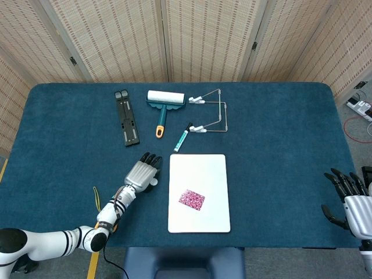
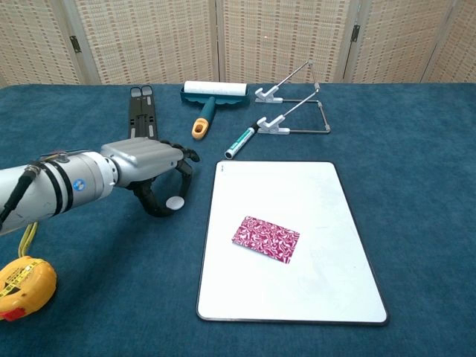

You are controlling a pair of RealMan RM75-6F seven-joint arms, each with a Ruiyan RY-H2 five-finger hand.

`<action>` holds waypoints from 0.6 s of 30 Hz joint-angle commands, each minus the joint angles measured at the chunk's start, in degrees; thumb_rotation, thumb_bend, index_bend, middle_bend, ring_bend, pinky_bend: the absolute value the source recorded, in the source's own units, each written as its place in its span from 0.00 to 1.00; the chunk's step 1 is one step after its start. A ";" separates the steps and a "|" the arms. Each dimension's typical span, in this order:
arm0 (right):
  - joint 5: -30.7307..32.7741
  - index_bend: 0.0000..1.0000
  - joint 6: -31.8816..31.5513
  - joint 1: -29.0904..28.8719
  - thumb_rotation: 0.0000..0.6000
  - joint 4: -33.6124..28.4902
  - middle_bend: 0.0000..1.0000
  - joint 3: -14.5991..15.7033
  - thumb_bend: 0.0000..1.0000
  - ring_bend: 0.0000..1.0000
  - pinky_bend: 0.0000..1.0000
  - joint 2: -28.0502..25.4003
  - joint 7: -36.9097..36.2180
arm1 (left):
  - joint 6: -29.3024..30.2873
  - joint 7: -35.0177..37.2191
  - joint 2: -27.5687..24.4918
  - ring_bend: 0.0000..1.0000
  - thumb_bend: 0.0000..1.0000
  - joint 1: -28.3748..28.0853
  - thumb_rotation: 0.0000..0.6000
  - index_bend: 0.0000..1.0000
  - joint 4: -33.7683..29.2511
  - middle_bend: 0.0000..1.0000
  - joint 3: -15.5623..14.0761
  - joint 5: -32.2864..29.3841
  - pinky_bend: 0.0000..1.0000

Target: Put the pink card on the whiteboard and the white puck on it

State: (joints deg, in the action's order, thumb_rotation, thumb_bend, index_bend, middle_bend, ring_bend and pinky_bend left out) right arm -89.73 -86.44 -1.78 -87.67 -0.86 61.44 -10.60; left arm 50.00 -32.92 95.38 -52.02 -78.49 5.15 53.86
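Note:
The pink patterned card (image 1: 191,199) (image 2: 265,239) lies flat on the lower half of the whiteboard (image 1: 197,168) (image 2: 282,193). The small white puck (image 2: 175,201) is at table level just left of the whiteboard's left edge. My left hand (image 1: 142,172) (image 2: 145,167) arches over it, thumb and fingers closed around the puck. In the head view the puck shows beside the hand. At the table's front right corner my right hand (image 1: 347,200) holds nothing, its fingers spread.
Behind the whiteboard lie a teal marker (image 1: 182,138) (image 2: 242,139), a lint roller (image 1: 164,102) (image 2: 214,93), a black folding stand (image 1: 126,116) (image 2: 141,111) and a wire stand (image 1: 212,110) (image 2: 297,104). A yellow tape measure (image 2: 22,286) sits at the front left.

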 commanded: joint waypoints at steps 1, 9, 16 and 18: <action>-0.03 0.12 -0.05 0.01 1.00 -0.09 0.10 -0.01 0.37 0.12 0.00 -0.02 0.10 | 0.38 0.36 -0.51 0.06 0.38 0.14 1.00 0.52 -0.81 0.11 0.14 0.75 0.00; 0.03 0.12 0.10 -0.07 1.00 -0.40 0.10 -0.05 0.37 0.12 0.00 -0.02 0.48 | 2.30 1.29 -3.60 0.06 0.38 0.06 1.00 0.52 -9.05 0.11 0.68 5.82 0.00; 0.00 0.12 0.29 -0.23 1.00 -0.38 0.10 -0.10 0.37 0.12 0.00 0.01 0.44 | 2.56 -0.39 -3.23 0.06 0.38 -0.98 1.00 0.52 -14.64 0.11 0.25 8.93 0.00; -0.03 0.12 0.19 -0.24 1.00 -0.38 0.10 -0.16 0.37 0.12 0.00 -0.02 0.29 | 2.53 -1.52 -2.27 0.06 0.38 -1.51 1.00 0.52 -15.06 0.11 0.38 8.68 0.00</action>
State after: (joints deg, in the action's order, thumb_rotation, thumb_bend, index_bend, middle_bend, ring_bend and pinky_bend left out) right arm -89.76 -86.23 -2.02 -88.04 -1.00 61.43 -10.30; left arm 52.48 -33.75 92.51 -53.09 -93.12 5.51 62.63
